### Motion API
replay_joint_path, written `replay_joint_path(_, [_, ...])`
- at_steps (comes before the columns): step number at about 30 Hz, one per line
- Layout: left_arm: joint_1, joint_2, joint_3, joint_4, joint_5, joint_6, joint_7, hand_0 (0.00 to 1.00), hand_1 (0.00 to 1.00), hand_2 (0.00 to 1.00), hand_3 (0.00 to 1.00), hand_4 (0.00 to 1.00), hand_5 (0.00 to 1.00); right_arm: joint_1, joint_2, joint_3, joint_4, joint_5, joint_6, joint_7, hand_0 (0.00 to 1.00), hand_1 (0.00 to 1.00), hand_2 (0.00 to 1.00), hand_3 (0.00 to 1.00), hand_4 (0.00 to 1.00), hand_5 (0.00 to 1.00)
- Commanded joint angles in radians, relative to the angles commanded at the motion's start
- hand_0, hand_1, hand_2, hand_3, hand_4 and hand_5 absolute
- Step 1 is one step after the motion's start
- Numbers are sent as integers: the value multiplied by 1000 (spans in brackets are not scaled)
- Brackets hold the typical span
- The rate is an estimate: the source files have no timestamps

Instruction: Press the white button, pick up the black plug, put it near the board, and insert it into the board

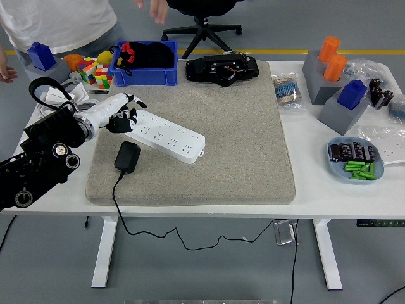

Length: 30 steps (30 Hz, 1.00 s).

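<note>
One hand, the left hand [121, 115], is hovering with loosely curled, empty fingers [130, 116] over the power strip's [166, 135] near end; black plug [127, 156] is lying just below.

I am looking at a lab or workshop: a white height-adjustable table [209, 206] standing on grey floor with a yellow line [304, 52], parts bins like the blue crate [144, 75], and an office chair [201, 22] sitting beyond.
</note>
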Motion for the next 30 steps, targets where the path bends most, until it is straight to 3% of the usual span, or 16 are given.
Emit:
replay_joint_path(14, [-126, -77, 185, 205, -71, -13, 11, 12, 2, 81, 760, 2, 2, 4, -2, -2, -2, 4, 0, -1, 781, 680, 659, 615, 672, 434])
replay_joint_path(20, [-155, -107, 237, 280, -101, -17, 12, 12, 2, 80, 760, 2, 2, 5, -3, -5, -2, 5, 0, -1, 782, 681, 659, 616, 672, 435])
replay_joint_path(30, [-177, -131, 272, 361, -119, -17, 14, 9, 2, 78, 753, 2, 2, 8, -3, -9, -3, 6, 0, -1, 782, 679, 659, 615, 672, 437])
